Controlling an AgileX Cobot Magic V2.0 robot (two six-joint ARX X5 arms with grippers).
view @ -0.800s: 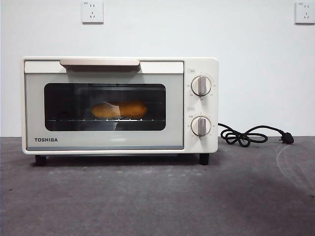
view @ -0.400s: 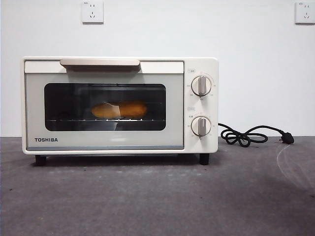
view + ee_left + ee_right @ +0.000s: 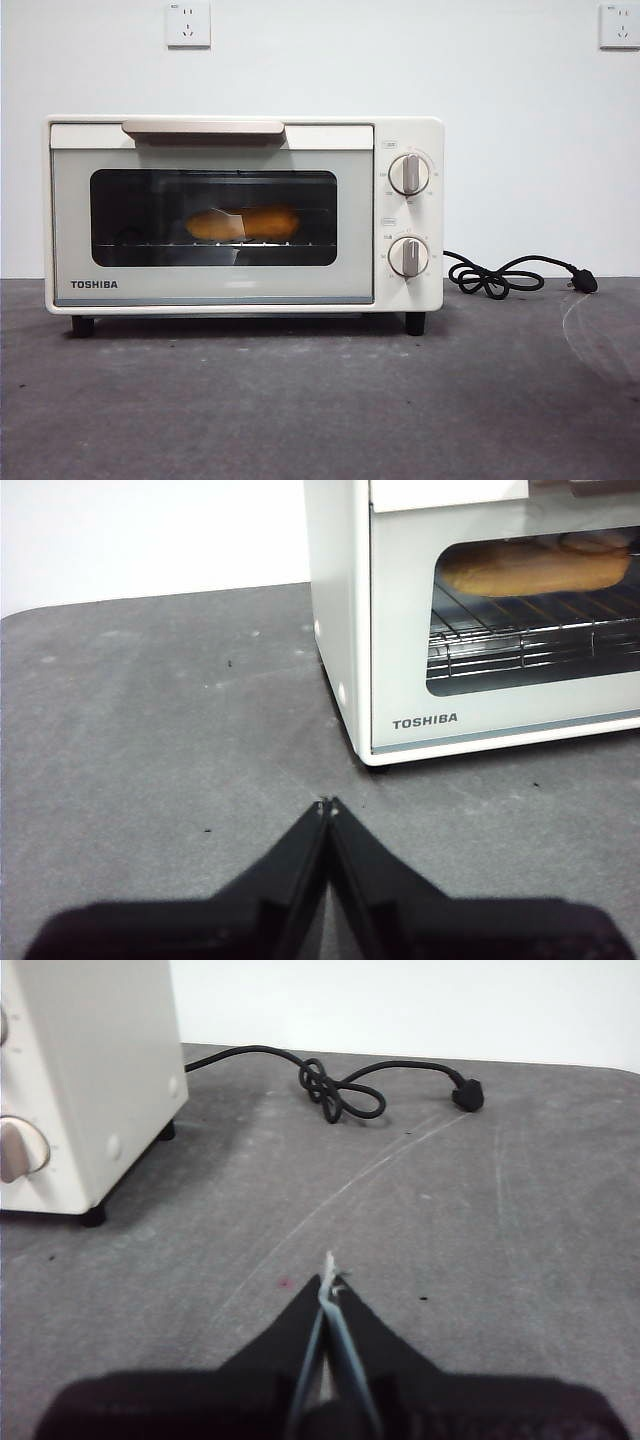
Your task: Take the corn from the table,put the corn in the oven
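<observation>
Front view: corn (image 3: 243,223) on rack in shut oven (image 3: 243,212); both grippers' jaws pressed together.

The left gripper (image 3: 327,805) hangs low over the counter (image 3: 150,730), jaws pressed together and empty. The right gripper (image 3: 328,1280) does likewise, jaws together and empty.

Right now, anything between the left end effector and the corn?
Yes: the oven door is shut, with the corn behind its glass on the rack. The left end effector, jaws closed, sits over bare table off the oven's front corner.
</observation>
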